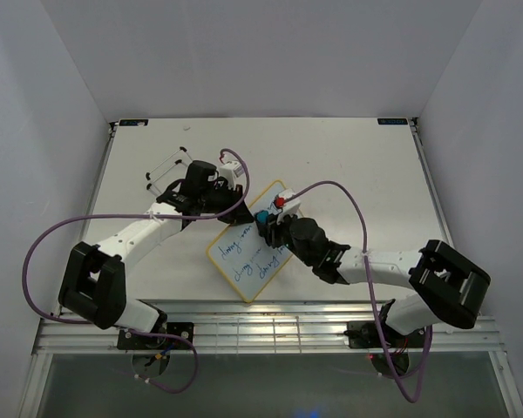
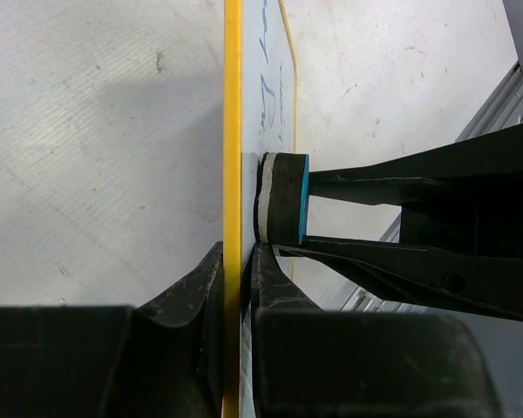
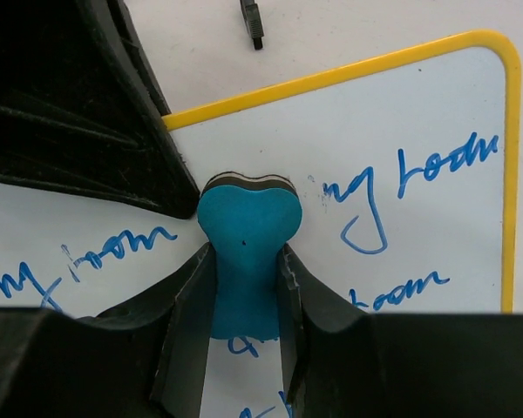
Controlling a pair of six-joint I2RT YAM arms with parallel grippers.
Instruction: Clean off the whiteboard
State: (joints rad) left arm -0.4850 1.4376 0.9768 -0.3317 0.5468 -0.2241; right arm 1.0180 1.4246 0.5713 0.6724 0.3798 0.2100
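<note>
You were mid-wipe: left end effector (image 2: pixel 237 266) clamped the whiteboard (image 3: pixel 418 104) edge, right end effector (image 3: pixel 246 279) gripped the eraser (image 3: pixel 247 222); next probably called for sweeping the writing (image 3: pixel 366 209).

Bright, even overhead light fills my views. A soft grey shadow crosses the table (image 2: pixel 87 113) at the upper left of my left wrist view. Focus is sharp.
</note>
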